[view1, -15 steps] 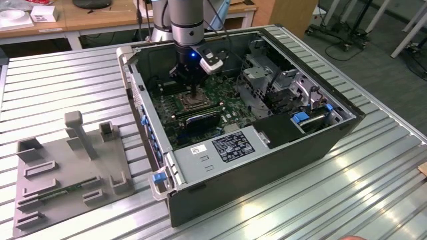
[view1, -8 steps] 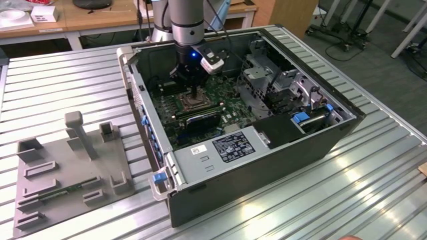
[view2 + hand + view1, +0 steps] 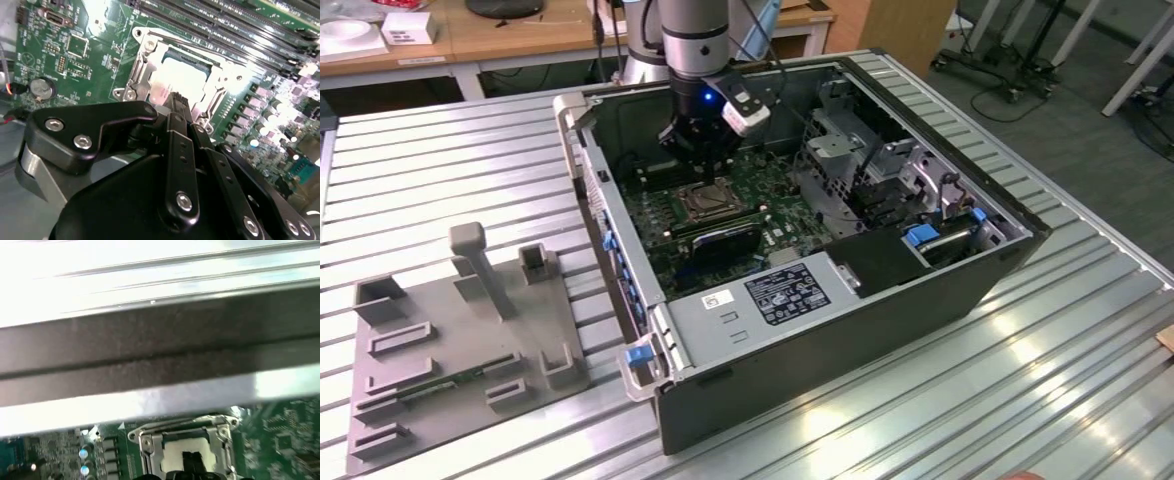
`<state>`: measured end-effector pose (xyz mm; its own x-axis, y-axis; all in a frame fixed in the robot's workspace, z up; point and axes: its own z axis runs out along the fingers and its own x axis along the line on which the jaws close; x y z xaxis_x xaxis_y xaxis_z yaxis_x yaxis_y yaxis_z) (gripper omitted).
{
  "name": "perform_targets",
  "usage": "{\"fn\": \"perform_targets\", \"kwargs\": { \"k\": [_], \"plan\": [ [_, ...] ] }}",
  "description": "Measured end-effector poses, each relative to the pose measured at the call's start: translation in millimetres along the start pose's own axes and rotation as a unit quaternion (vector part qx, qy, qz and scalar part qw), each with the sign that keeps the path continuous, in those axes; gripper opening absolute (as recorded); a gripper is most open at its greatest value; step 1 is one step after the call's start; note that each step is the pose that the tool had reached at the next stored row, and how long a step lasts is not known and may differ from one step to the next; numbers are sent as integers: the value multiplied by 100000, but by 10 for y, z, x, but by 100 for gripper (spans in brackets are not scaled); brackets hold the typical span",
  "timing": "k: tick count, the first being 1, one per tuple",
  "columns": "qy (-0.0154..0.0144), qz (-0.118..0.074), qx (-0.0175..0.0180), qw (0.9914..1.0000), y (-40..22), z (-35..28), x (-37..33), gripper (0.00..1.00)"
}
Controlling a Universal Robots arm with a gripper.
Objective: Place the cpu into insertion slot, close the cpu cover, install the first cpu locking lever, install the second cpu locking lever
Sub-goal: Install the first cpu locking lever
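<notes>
In the second wrist view the hand [image 3: 176,100] hides part of the cpu [image 3: 180,80]; its fingers are shut. In the first wrist view the picture edge cuts off the insertion slot [image 3: 150,442].

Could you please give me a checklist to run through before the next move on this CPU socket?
1. cpu seated in the insertion slot: ok, its pale face lies inside the socket in both wrist views.
2. cpu cover down: ok, the silvery frame appears to lie flat around the cpu.
3. Locking levers latched: cannot tell, they do not stand out from the frame.
4. pincer lined up: ok, its tip sits at the cpu's edge.
5. computer case open for the arm: ok.
</notes>
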<state>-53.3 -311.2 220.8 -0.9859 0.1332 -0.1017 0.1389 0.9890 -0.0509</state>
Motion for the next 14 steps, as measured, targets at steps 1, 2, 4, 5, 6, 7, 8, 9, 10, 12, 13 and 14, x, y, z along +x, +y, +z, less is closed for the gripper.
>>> {"fn": "perform_targets", "kwargs": {
  "k": [1,2,4,5,6,7,8,9,10,12,13,14],
  "plan": [
    [-3,0,-8,100000,0,-3,0,10],
    [-5,-1,-10,100000,0,-3,-1,10],
    [-13,-130,-28,100000,0,-3,0,10],
    [-25,-440,-51,99999,0,-3,0,10],
    [-40,-803,-85,99997,0,-2,-1,10],
    [-59,-1172,-119,99993,0,-1,-2,10],
    [-69,-1501,-146,99989,0,0,-2,10],
    [-71,-1754,-156,99984,-1,0,-2,10],
    [-68,-1920,-139,99981,-3,1,-3,10],
    [-68,-2108,-56,99978,-19,1,-5,10],
    [-76,-2171,-50,99976,-32,2,-7,10],
    [-79,-2212,-34,99975,-44,3,-8,10]
  ]
}}
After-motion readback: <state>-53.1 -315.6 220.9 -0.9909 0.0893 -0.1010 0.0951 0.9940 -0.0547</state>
